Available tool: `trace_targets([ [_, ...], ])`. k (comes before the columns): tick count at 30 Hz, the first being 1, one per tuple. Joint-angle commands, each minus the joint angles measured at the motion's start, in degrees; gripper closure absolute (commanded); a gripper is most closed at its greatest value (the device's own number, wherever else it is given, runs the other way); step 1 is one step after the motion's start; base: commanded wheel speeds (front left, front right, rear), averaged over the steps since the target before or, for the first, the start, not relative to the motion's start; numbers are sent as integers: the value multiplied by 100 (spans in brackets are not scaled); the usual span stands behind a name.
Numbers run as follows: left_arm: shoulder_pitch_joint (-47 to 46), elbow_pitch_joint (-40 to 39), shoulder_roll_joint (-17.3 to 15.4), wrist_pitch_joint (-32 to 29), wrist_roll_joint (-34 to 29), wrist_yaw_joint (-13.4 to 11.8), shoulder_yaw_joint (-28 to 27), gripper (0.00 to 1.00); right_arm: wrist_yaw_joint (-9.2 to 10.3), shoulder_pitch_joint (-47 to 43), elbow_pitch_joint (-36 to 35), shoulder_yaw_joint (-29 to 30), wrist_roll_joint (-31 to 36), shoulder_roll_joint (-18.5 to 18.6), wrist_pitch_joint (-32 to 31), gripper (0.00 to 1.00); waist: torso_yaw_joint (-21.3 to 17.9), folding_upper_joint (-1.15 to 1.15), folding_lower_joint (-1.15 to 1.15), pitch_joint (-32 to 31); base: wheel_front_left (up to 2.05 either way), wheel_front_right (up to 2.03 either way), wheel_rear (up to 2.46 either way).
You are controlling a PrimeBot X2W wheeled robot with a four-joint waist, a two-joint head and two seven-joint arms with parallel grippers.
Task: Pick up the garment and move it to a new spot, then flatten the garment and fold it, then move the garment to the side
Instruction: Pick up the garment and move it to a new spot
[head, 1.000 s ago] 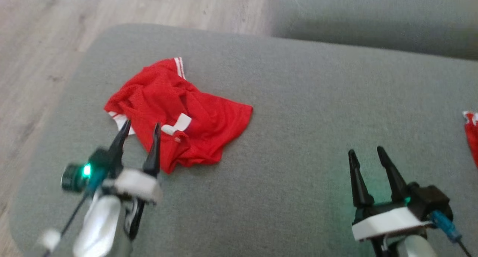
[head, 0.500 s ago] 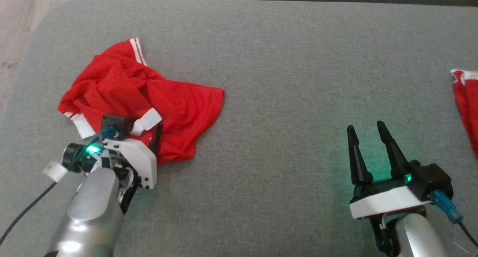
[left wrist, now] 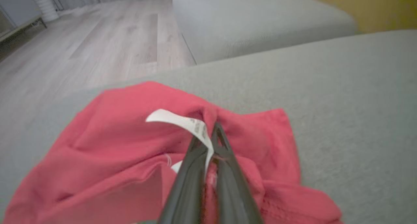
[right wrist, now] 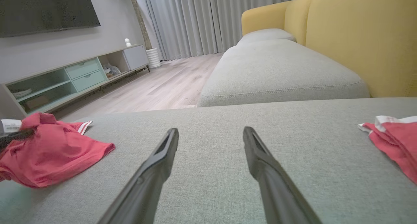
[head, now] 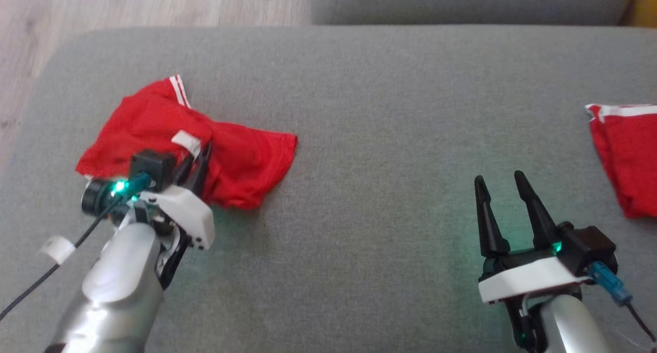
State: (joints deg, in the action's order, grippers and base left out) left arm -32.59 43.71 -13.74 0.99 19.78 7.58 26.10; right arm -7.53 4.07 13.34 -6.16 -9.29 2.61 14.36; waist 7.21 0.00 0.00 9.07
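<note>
Red mesh cloth bunches at the left of the head view: the garment (head: 246,158) lies crumpled on the grey cushion (head: 385,112), its white-striped hem toward the upper left. My left fingers (left wrist: 187,185) are pressed together on a raised fold near its middle. The white label (left wrist: 182,121) runs down at the tips, between them or beside them, I cannot tell which. My right fingers (head: 486,224) are spread wide and hold nothing, low at the right, well apart from the garment. A second red piece (head: 621,158) lies at the right edge. I judge the step to be the pick-up. To do it well, I should lift slowly, make sure the pinch has cloth and not only the label, and carry toward the bare middle of the cushion, clear of that other piece.
</note>
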Motion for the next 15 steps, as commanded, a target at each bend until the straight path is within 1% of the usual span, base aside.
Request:
trace_targets([
  [1, -175, -534, -303, 211, -1, -9, -114, 100, 4, 71, -129, -128, -116, 27, 63, 0, -62, 0, 0, -221, 0, 0, 0],
  [2, -175, -534, -303, 211, -1, -9, -114, 100, 4, 71, -129, -128, -116, 27, 63, 0, -62, 0, 0, -221, 0, 0, 0],
  [7, -297, -1684, -504, 377, -179, -69, -51, 100, 4, 9, -87, -174, -249, 27, 63, 0, -164, 0, 0, -480, 0, 0, 0],
  [8, -385, -2174, -570, 357, -237, -87, -40, 100, 4, 5, -88, -202, -299, 27, 63, 0, -239, 0, 0, -541, 0, 0, 0],
  [9, -437, -2408, -607, 332, -277, -102, -32, 100, 4, 6, -92, -214, -322, 27, 63, 0, -282, 0, 0, -566, 0, 0, 0],
  [12, -632, -3034, -695, 201, -366, -96, 40, 100, 4, 9, -98, -232, -380, 27, 63, 0, -417, 0, 0, -624, 0, 0, 0],
  [15, -840, -3476, -766, 1, -388, -73, 150, 100, 4, 25, -84, -233, -424, 27, 63, 0, -557, 0, 0, -664, 0, 0, 0],
])
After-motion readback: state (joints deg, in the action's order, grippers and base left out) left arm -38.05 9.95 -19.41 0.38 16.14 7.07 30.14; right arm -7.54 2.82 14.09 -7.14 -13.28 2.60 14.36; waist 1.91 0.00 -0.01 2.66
